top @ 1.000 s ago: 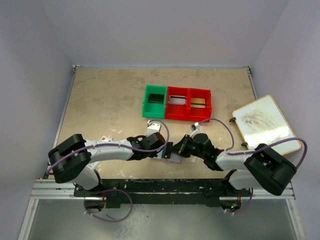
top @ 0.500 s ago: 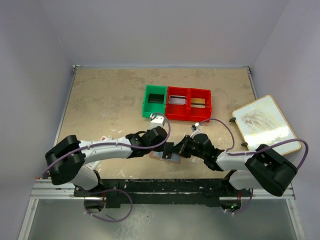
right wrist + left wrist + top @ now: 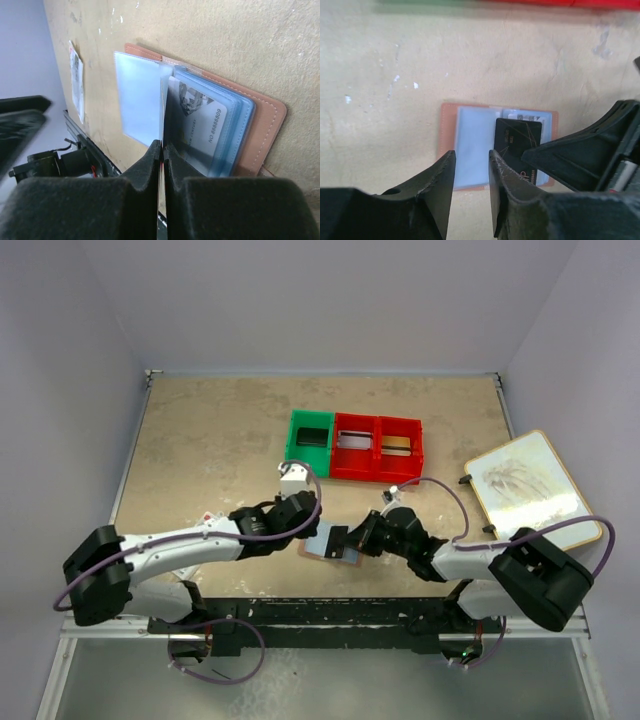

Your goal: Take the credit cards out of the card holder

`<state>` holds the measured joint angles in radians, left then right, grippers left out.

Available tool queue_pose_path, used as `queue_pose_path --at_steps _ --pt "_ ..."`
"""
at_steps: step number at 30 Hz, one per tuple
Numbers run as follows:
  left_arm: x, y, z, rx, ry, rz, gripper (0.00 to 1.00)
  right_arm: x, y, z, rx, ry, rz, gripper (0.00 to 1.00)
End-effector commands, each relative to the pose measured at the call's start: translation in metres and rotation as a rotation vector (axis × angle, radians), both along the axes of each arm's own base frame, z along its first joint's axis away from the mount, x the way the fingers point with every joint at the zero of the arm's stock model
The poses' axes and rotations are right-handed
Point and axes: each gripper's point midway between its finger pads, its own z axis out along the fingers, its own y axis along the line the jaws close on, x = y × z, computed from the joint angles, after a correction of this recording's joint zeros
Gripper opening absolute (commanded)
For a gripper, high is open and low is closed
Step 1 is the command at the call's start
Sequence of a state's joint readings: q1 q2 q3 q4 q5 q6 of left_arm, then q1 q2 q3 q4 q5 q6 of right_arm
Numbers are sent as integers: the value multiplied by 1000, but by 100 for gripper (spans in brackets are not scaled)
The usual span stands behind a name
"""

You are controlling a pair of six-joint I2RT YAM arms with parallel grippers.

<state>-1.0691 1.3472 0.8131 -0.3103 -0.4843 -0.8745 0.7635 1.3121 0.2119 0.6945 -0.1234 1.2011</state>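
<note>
The black card [image 3: 518,138] is pinched by the right claw [image 3: 161,146]; with the left claw [image 3: 471,156] spread, the unpinned card holder [image 3: 467,142] could be dragged.

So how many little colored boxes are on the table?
3, side by side in one row: the green box on the left, the middle red box, and the right red box. None looks hidden.

- You are looking at a pale card [image 3: 200,120] sitting in a clear sleeve of the card holder [image 3: 267,117]; it is showing "NO." and a row of digits, mostly eights.
- The black card [image 3: 517,137] is showing gold letters ending in "IP"; the rest is staying unreadable.
</note>
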Motion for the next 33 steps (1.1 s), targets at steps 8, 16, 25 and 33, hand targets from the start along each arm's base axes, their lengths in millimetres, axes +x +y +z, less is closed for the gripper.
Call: queue_pose_path --at_steps 8,16,25,33 --pt "-16 -47 -3 -176 55 -165 24 13 6 10 6 -38 -14 7" --pt "-26 -52 -53 -66 156 -208 9 14 8 11 6 -34 -11 8" --pt "-26 -25 -83 66 177 -155 5 13 14 8 8 -23 21 16" --pt "-23 -22 -78 69 154 -143 4 11 13 5 15 -18 22 4"
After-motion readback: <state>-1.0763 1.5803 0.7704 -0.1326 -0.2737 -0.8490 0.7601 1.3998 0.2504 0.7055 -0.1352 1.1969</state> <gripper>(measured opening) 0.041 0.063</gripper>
